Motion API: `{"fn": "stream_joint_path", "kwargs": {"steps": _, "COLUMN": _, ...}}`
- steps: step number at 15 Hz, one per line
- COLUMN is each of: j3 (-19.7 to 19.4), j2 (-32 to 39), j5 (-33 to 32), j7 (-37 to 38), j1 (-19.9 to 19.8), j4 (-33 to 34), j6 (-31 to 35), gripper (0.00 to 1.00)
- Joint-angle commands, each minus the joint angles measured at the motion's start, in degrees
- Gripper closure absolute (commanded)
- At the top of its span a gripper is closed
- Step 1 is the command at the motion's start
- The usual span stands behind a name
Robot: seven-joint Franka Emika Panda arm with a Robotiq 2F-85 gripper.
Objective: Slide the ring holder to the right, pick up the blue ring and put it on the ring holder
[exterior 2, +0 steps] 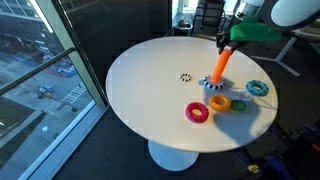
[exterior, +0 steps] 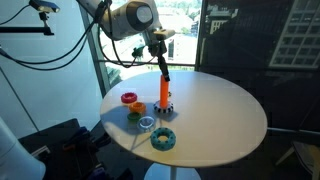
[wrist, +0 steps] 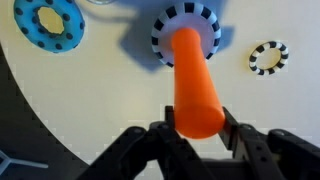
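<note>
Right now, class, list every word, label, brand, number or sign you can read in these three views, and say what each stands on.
No text can be read in any view.
The ring holder, the blue ring, the table and the gripper show no print, label or number.
The street below the window is too small and blurred for any sign to be read.

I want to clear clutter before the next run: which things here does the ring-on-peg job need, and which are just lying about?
Part of the job: ring holder; blue ring; gripper, jaws closed on the peg top.

Lying about: red ring; orange ring; green ring; pale ring; small black-and-white ring.
</note>
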Motion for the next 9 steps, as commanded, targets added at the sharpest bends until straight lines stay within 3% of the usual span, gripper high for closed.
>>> {"fn": "stream_joint_path", "kwargs": {"steps": 1, "j3": 1.3, "j2": -2.7, "j5": -2.3, "j7": 1.6, "j1": -1.5, "j4": -2.5, "j6": 0.5, "gripper": 0.29}}
{"fn": "stream_joint_path", "kwargs": {"steps": 5, "j3": 2.2, "j2": -3.9, "j5": -0.9, "j7": 0.3, "j1": -2.2, "j4": -3.3, "j6": 0.0, "gripper": 0.01}}
{"fn": "stream_joint_path", "kwargs": {"steps": 9, "j3": 3.3, "j2": -5.1, "j5": 2.4, "j7": -2.8, "j1": -3.4, "j4": -3.9, "j6": -1.1, "gripper": 0.0}}
